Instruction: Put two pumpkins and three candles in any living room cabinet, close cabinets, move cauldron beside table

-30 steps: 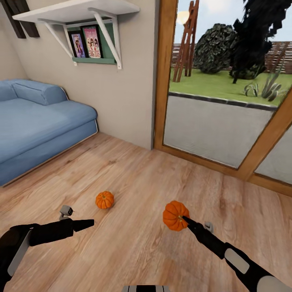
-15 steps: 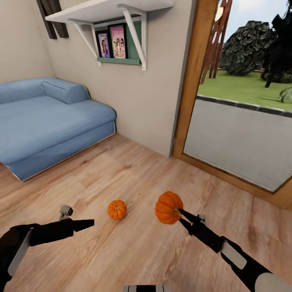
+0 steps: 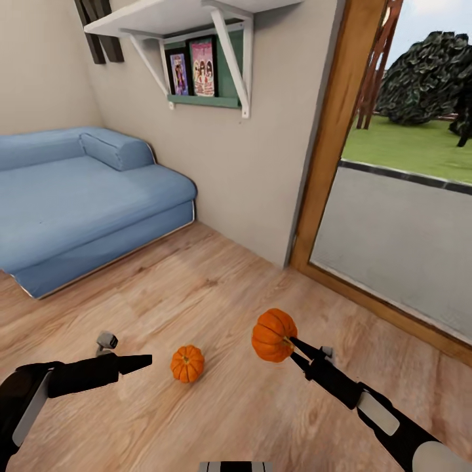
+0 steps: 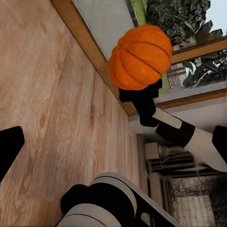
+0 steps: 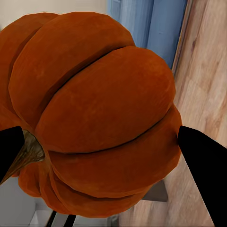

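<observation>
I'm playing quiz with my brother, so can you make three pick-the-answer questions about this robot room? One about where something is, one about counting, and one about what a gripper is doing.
1. Where is the loose pumpkin?
A. on the sofa
B. on the floor
C. on the shelf

2. How many pumpkins are in the head view?
A. one
B. two
C. four

3. What is the right gripper doing?
A. holding a pumpkin off the floor
B. hanging open with nothing in it
C. pressing on the glass door

Answers:
1. B, it sits on the wood floor between the two arms, near the left gripper.
2. B, one lies on the floor and the held pumpkin is at the right gripper.
3. A, the right wrist view has a black finger on each side of that pumpkin.
</observation>
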You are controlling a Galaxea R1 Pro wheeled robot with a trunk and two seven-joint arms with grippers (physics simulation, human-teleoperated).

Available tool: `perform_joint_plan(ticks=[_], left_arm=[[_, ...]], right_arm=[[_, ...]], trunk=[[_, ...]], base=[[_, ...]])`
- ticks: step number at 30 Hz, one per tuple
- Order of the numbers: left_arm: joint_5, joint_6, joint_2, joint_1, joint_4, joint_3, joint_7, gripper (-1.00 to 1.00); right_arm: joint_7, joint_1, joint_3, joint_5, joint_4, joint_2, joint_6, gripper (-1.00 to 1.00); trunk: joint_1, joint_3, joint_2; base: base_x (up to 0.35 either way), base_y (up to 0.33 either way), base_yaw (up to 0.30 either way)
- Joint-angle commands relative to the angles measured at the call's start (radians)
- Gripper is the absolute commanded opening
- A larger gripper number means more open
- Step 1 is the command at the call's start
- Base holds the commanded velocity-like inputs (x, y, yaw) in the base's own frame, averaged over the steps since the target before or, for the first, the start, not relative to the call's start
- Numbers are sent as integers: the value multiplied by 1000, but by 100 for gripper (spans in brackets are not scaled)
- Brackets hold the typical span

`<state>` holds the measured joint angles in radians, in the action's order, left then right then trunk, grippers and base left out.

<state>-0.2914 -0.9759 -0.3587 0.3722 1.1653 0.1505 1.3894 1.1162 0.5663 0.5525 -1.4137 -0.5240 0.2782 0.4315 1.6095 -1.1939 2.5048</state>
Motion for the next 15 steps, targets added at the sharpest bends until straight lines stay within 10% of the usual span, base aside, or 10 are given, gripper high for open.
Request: perform_joint_plan(ticks=[1, 10, 15], left_arm=[[-2, -10, 0, 1, 0, 0, 2, 100], [1, -9, 1, 1, -1, 0, -22, 100], [1, -8, 14, 3, -26, 3, -266, 100]], right_arm=[[1, 1, 4, -13, -1, 1, 10, -100], [1, 0, 4, -10, -1, 1, 9, -100], [0, 0, 4, -2, 0, 1, 9, -100]], trunk=[[0, 0, 0], [0, 9, 0], [0, 10, 0]], base=[[327, -145, 204], [327, -142, 216], [323, -63, 65]])
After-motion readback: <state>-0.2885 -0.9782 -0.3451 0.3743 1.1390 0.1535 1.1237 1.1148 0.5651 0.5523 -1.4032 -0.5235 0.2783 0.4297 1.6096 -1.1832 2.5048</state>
